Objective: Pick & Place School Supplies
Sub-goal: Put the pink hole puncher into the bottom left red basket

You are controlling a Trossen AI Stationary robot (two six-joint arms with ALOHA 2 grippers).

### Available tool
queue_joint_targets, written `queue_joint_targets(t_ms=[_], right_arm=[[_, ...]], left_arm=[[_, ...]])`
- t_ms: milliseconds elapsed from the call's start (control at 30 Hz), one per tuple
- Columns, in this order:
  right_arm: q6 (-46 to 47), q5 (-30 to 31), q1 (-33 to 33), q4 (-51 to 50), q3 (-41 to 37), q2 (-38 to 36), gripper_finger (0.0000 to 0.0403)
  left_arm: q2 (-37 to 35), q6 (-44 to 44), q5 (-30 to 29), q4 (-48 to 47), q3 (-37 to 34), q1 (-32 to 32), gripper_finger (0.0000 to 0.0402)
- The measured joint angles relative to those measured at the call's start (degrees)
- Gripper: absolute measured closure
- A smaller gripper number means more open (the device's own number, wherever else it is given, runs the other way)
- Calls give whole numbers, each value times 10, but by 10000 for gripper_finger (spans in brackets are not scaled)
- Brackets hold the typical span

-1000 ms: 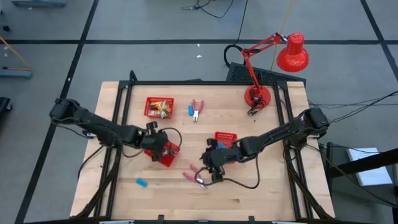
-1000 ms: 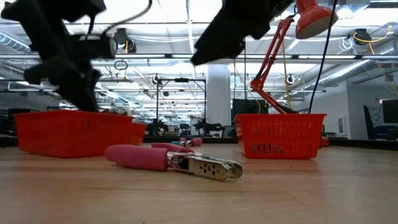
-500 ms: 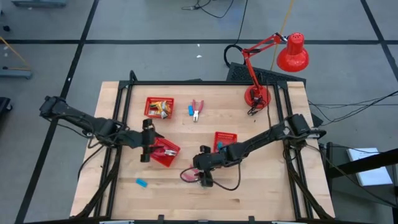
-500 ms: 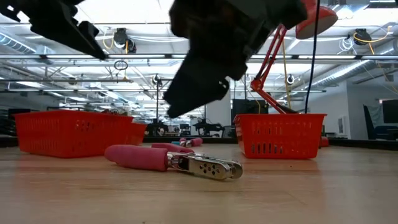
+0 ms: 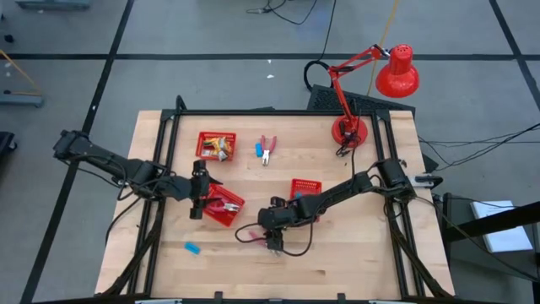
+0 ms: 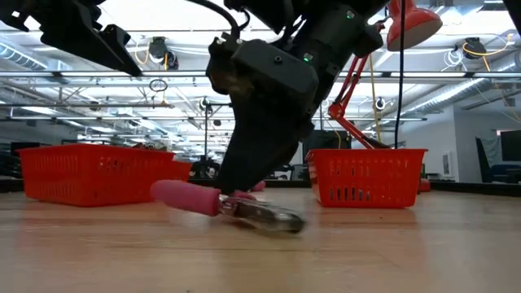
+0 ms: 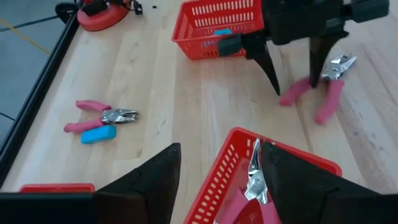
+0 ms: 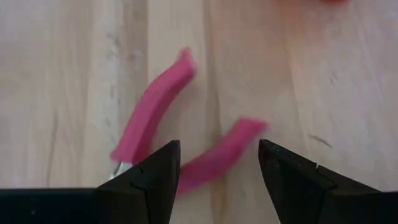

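While the right gripper (image 5: pixel 272 242) straddles pink-handled pliers (image 5: pixel 253 236) low centre, jaws open, the left gripper (image 5: pixel 196 205) gapes empty over a red basket (image 5: pixel 226 217).

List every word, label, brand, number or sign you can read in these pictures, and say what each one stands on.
None can be read. The pink-handled pliers, the red mesh baskets and the red desk lamp show no lettering. The right gripper shows only a small green light, no text. Anything in the room behind is too small to read.
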Motion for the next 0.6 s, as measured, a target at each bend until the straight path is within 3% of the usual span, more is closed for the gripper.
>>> queue_joint_targets(t_ms=[200,300,467,600], right_arm=[[-1,15,4,-7,0,0,209],[-3,16,5,-9,0,0,252],[-24,22,5,-18,0,0,373],[-42,53,5,-11,0,0,394]], left_arm=[[0,2,0,-4,0,0,193],[0,2,0,-4,0,0,195],[0,-1,0,-4,0,0,193],[0,-1,-6,-4,0,0,193]])
